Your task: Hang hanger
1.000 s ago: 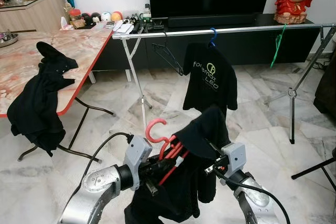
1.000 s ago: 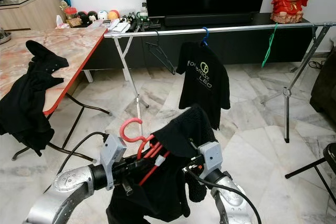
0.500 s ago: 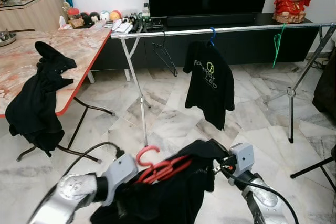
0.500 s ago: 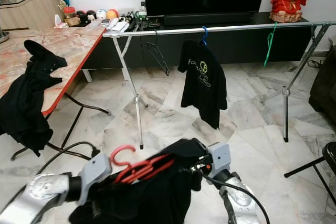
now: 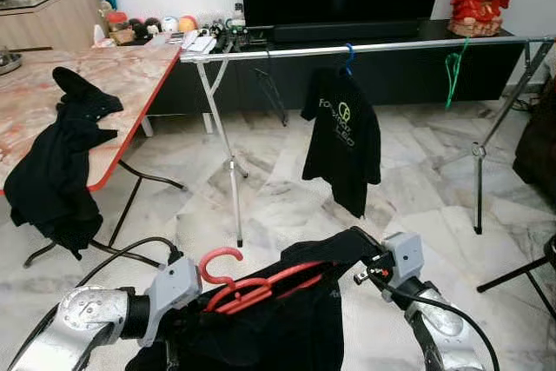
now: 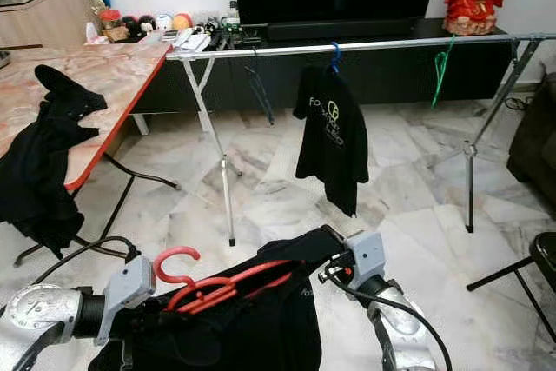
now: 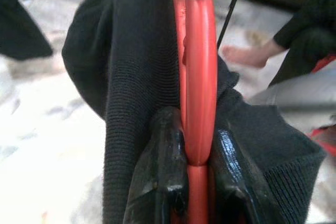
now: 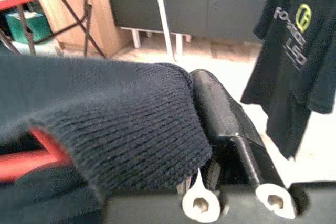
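Low in the frame, close in front of the robot's chest, I have the red hanger (image 5: 261, 286) held between both arms, with a dark knitted garment (image 5: 287, 336) draped over it and hanging below. My left pincer (image 7: 197, 182) is clamped on the hanger's red bar; the left wrist view shows the two black fingers (image 7: 160, 177) pressed to either side of it, knit bunched around them. My right pincer (image 8: 220, 129) sits at the other end, lower right of centre in the head view, tucked under the garment's shoulder. Its fingers lie against the knit, but I cannot tell whether they are shut on it or only supporting it.

Across the upper middle of the frame runs the silver rail (image 5: 365, 46) of the drying rack, well apart from my load. A black printed T-shirt (image 5: 341, 141) hangs from it on a blue hanger, a green cord (image 5: 451, 71) dangles further right, and a bare dark hanger (image 5: 271, 97) hangs left of the shirt. At the left edge, a counter (image 5: 130, 84) carries another black garment (image 5: 56, 162) slumped over its rim.

I judge this to be the separating stage: garment still being worked off the hanger, hook (image 5: 217, 258) pointing up and not yet on the rail. Next I need to close the gap to the rack, raise the hook above the rail, pick a free stretch of rail, and lower it on without the knit slipping off.
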